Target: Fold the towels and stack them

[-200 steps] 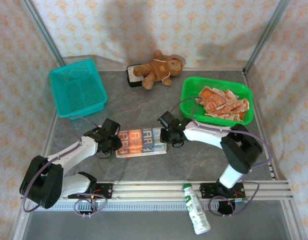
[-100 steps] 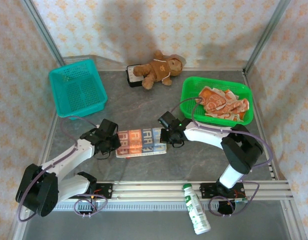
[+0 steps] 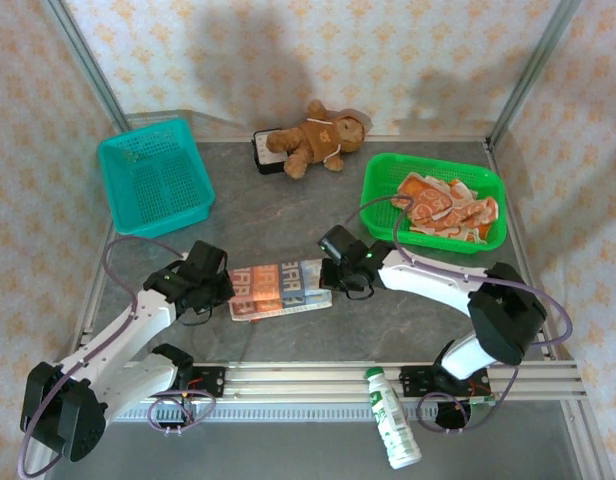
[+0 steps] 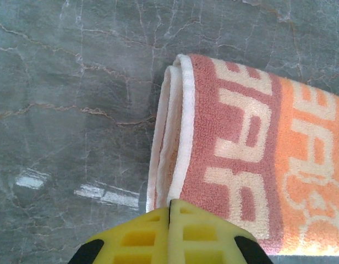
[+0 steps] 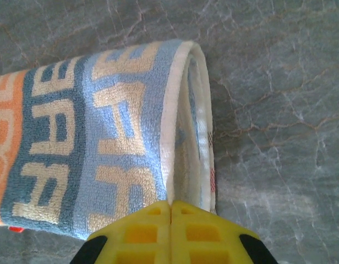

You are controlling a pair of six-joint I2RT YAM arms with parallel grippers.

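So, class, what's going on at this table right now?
One striped orange, grey and blue terry towel with block letters lies folded on the grey marble table. The left gripper is shut on its left end, and the right gripper on its right end. More orange-and-white printed towels wait in the green plastic basket.

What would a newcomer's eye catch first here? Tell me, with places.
A striped towel with block letters lies folded near the front centre, the left gripper and right gripper pinched shut on its opposite ends. At the back right, a green basket holds crumpled orange-and-white towels. A brown teddy bear sprawls by the back wall.
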